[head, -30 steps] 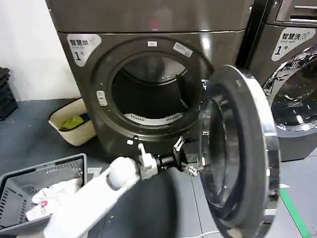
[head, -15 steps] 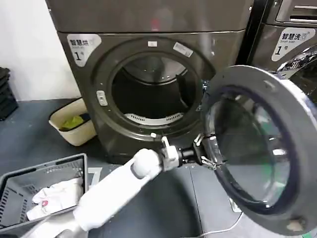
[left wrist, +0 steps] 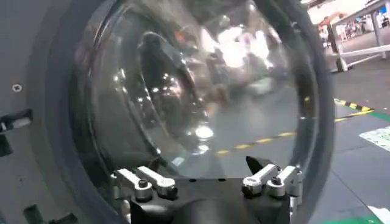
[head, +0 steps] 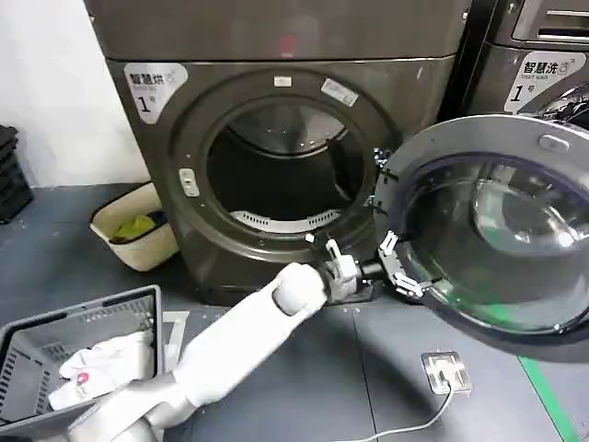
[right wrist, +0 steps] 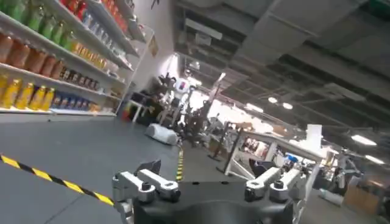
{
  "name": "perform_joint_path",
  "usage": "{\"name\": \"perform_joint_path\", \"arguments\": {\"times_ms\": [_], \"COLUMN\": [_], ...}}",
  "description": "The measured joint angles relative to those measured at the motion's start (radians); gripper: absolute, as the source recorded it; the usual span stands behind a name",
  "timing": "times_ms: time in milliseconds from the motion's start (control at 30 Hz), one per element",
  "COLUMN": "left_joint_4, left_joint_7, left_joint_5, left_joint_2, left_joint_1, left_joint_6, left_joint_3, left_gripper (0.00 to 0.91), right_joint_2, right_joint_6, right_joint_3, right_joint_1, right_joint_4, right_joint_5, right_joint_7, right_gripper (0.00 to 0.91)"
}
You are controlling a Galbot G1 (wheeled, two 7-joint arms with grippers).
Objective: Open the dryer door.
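Note:
The dryer is a dark grey-bronze front loader with its drum opening exposed. The dryer door hangs swung far out to the right, its inner side and bulging glass facing me. My left arm reaches across, and the left gripper sits at the door's lower inner rim, open, with nothing between its fingers. In the left wrist view the glass porthole is close ahead of the left gripper. In its own wrist view the right gripper is open and empty, pointing at the room away from the dryer.
A beige bin stands left of the dryer. A grey laundry basket holding white cloth sits at the near left. Another dark machine stands at the right. A floor socket with a cable lies below the door.
The door has swung further right, from nearly edge-on to showing its inner face. My left arm has followed it to the right, gripper staying at the inner rim.

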Motion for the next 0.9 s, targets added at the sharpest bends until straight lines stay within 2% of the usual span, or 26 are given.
{"name": "perform_joint_path", "arguments": {"times_ms": [333,900], "left_joint_4": [0.033,0.020], "left_joint_7": [0.001,0.002], "left_joint_5": [-0.005,-0.009], "left_joint_2": [-0.021,-0.010], "left_joint_1": [-0.026,-0.029], "left_joint_6": [-0.001,0.006], "left_joint_3": [0.012,0.018], "left_gripper": [0.907,0.907], "right_joint_2": [0.000,0.000], "right_joint_6": [-0.001,0.002], "right_joint_3": [0.014,0.036], "right_joint_1": [0.008,0.024], "right_joint_4": [-0.013,-0.036], "right_joint_5": [0.001,0.002], "right_joint_7": [0.008,0.027], "right_gripper": [0.907,0.907]}}
